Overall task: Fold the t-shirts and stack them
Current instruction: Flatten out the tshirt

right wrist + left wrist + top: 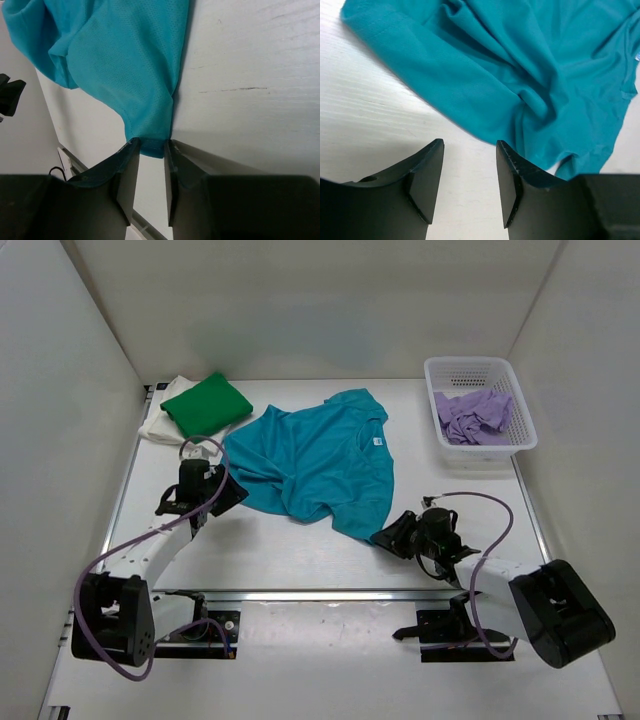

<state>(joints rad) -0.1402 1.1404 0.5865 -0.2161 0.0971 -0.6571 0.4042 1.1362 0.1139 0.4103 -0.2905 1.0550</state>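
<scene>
A teal t-shirt [310, 465] lies crumpled in the middle of the table, its white neck label [377, 440] facing up. My left gripper [226, 496] sits at the shirt's left edge. In the left wrist view it [470, 145] is open over bare table, with the teal cloth [520, 60] just ahead of the tips. My right gripper [388, 537] is at the shirt's near right corner. Its jaws [152, 144] stand open by a narrow gap, and the hem corner [152, 147] lies between the fingertips. A folded green t-shirt [207, 403] rests on a cream-white one [158, 426] at the back left.
A white mesh basket [526, 438] at the back right holds a bunched lilac t-shirt [472, 415]. White walls enclose the table on three sides. A metal rail [300, 592] runs along the near edge between the arm bases.
</scene>
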